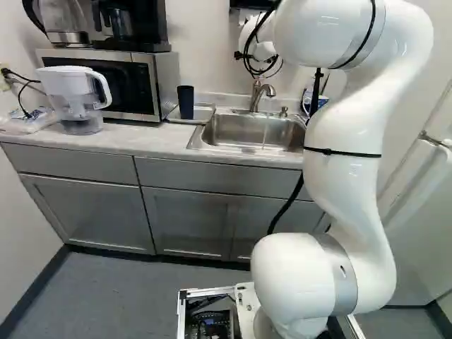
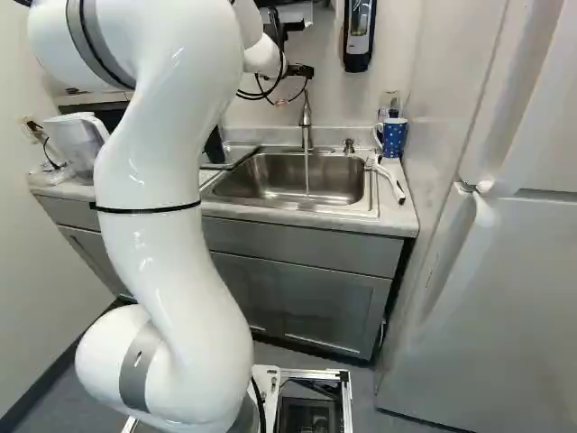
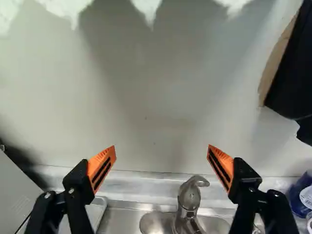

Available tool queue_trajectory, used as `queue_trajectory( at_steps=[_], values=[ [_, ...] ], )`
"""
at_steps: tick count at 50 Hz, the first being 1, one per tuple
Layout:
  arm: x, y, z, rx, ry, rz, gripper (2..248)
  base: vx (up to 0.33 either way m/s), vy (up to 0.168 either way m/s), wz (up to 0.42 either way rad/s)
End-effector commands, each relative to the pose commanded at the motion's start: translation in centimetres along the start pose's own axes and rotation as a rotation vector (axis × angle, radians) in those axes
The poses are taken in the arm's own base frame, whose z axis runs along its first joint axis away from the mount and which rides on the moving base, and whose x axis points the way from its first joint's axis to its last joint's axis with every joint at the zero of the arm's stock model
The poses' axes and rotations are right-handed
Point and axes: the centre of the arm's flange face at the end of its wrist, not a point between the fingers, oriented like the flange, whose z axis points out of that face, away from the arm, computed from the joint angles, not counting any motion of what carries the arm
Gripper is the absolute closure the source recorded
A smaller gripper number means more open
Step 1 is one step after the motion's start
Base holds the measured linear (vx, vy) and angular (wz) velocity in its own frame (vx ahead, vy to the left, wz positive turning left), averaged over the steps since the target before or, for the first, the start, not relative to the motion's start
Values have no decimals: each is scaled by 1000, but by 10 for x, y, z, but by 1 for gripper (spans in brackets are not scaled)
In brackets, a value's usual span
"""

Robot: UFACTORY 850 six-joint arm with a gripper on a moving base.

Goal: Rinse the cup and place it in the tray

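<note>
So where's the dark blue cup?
Left of the middle in the left base view, the dark blue cup stands in the tray, between the microwave and the sink.

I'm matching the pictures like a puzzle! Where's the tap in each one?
Left base view: the tap is right of the middle, behind the sink.
Right base view: just right of the middle.
Wrist view: seen between the open fingers.
Shared landmark: the sink's metal rim.

A white pitcher (image 1: 68, 90) stands on the counter (image 1: 145, 143) beside a microwave (image 1: 145, 85) bearing a glass kettle (image 1: 62, 17), while a dispenser (image 2: 359, 34) hangs on the wall (image 2: 335, 95).
</note>
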Motion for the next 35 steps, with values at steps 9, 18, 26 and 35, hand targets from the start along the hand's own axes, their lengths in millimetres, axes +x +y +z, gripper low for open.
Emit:
queue_trajectory(
  at_steps=[9,18,26,35],
  values=[
    [0,-1,2,2,1,0,3,0,0,0],
    [0,-4,4,5,1,-1,3,0,0,0],
    [0,-6,7,9,-2,-2,3,0,0,0],
    [-1,-9,10,13,-6,-2,3,0,0,0]
  ],
)
